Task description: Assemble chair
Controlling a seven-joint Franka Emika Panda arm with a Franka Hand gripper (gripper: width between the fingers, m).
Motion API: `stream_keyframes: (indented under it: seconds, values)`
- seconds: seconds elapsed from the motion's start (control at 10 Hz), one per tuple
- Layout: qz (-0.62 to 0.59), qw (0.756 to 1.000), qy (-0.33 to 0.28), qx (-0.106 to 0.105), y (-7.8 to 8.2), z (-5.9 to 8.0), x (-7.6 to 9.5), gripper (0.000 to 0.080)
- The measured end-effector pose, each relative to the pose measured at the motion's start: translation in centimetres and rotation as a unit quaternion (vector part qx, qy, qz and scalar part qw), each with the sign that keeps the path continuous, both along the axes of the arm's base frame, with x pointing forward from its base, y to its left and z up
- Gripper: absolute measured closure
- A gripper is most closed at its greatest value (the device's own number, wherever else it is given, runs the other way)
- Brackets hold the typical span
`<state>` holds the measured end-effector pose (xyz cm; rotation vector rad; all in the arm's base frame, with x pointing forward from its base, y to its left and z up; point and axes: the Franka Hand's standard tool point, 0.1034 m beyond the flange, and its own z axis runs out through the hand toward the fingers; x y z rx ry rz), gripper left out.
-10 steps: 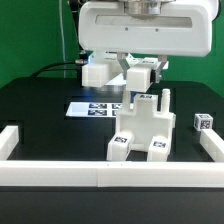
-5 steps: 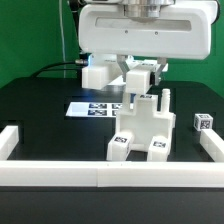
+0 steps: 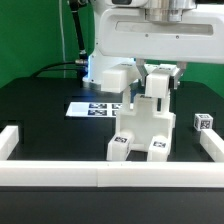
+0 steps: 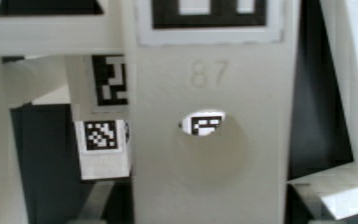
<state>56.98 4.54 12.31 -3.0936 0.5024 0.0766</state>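
Observation:
The part-built white chair (image 3: 140,132) stands at the middle of the black table, with tags on its front feet. My gripper (image 3: 157,86) is shut on a white slab (image 3: 157,90) and holds it flat just above the chair's rear posts on the exterior view's right. In the wrist view the slab (image 4: 208,150) fills the middle, with a square tag at one end and a small round hole with a tag (image 4: 204,125) below showing through it. My gripper (image 4: 208,205) flanks it, one finger on each side. Tagged chair parts (image 4: 101,135) show beside the slab.
The marker board (image 3: 92,108) lies behind the chair on the exterior view's left. A small white tagged piece (image 3: 203,122) sits at the right. White border rails run along the front (image 3: 100,176), the left (image 3: 10,140) and the right (image 3: 214,146).
My arm has moved toward the exterior view's right and a little down with the slab. The slab went from over the chair's left rear post to over its right side.

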Motion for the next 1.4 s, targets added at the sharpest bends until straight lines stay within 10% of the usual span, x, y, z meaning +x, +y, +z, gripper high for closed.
stream_keyframes:
  seconds: [1.4]
  values:
    - [0.006, 1.000, 0.000, -0.002, 1.3, -0.7, -0.6, 0.0511]
